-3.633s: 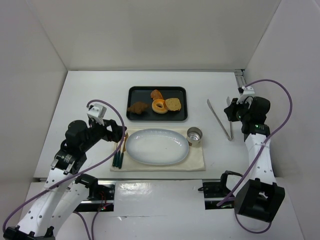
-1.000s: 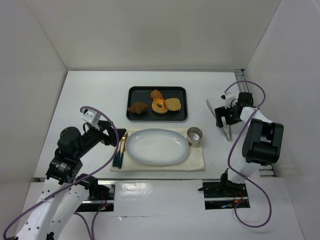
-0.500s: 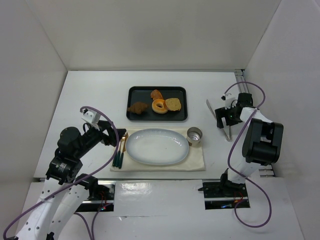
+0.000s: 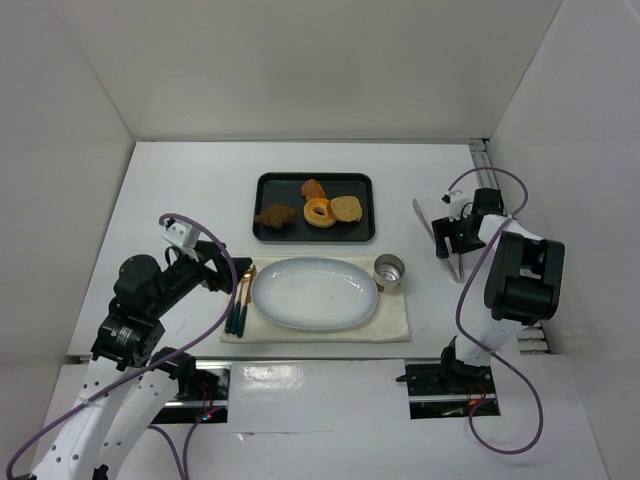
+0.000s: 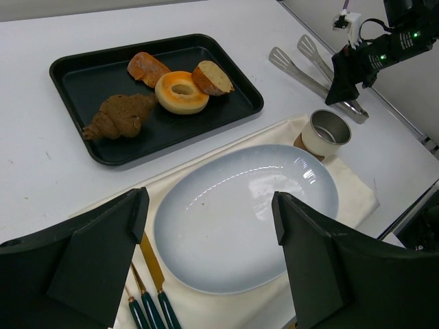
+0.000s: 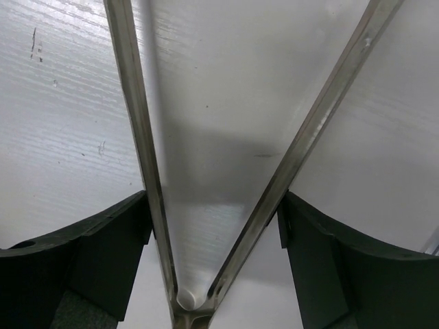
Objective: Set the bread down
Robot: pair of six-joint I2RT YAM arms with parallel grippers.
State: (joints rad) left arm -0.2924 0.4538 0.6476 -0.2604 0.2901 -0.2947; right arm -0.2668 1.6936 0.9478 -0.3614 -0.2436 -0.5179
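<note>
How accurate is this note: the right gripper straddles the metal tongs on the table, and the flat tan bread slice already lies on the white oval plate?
One error: the flat tan bread slice lies in the black tray beside the orange ring doughnut; the white oval plate is bare, as the left wrist view shows. The right gripper does straddle the metal tongs.

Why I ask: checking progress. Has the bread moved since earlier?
No. The bread still lies at the right end of the tray, beside the doughnut.
</note>
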